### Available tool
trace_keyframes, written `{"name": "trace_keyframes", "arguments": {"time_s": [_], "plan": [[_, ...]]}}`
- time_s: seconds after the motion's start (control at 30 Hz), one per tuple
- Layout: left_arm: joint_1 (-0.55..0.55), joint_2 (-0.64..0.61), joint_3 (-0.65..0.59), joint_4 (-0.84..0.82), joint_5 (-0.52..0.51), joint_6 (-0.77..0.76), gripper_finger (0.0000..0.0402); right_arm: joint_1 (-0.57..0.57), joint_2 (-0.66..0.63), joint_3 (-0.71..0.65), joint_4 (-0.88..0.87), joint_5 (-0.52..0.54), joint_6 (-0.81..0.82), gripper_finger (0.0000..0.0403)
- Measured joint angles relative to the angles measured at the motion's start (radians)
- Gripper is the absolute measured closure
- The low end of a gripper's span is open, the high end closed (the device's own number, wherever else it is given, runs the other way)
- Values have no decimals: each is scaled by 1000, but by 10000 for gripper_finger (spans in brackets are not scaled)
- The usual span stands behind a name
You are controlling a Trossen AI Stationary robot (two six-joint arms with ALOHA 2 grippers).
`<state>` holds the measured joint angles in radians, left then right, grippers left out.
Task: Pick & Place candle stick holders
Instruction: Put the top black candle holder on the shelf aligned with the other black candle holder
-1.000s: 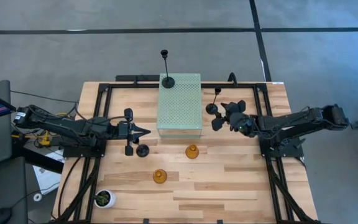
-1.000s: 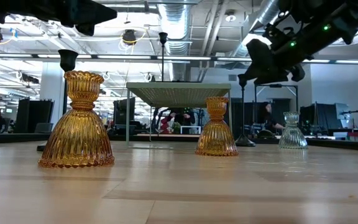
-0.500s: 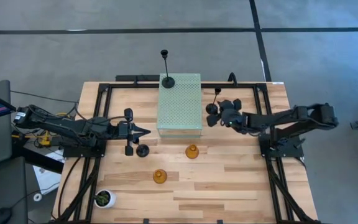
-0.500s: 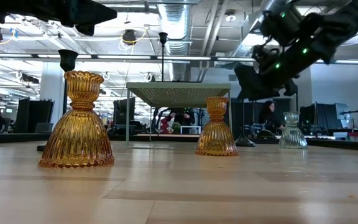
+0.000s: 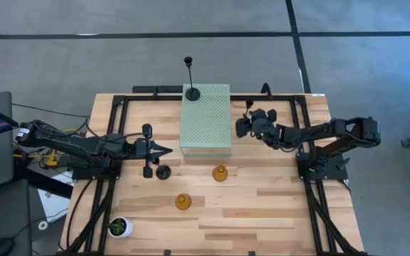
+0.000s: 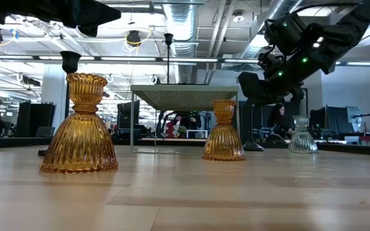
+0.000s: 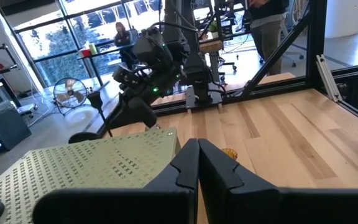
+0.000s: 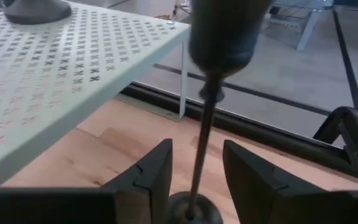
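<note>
Right wrist view has the right tool part-open, its fingers either side of the black holder's upright thin stem, standing on the worktop at frame centre.

The perforated block sits at the middle of the table's far half. One thin-stemmed holder stands on its far left corner. To your right of the block, a second thin-stemmed holder stands on the table, its stem between the right gripper's fingers. To your left, the left gripper hangs just beside the block, with a third thin-stemmed holder on the table close by. Two squat holders stand nearer you than the block. A potted plant occupies the near left corner.
</note>
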<state>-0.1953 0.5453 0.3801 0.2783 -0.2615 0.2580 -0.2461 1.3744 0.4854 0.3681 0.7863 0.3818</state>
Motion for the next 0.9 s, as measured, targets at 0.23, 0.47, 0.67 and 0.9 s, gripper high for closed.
{"name": "trace_keyframes", "arguments": {"time_s": [0.23,0.47,0.67,0.9], "plan": [[0,0,0,0,0,0,396,-25,0,0,26,0,-54,337],[0,0,0,0,0,0,396,-14,-9,0,35,-7,-105,390],[0,0,0,0,0,0,396,39,-88,13,8,-30,-176,398],[0,0,0,0,0,0,396,90,-231,150,-298,-57,-233,401]]}}
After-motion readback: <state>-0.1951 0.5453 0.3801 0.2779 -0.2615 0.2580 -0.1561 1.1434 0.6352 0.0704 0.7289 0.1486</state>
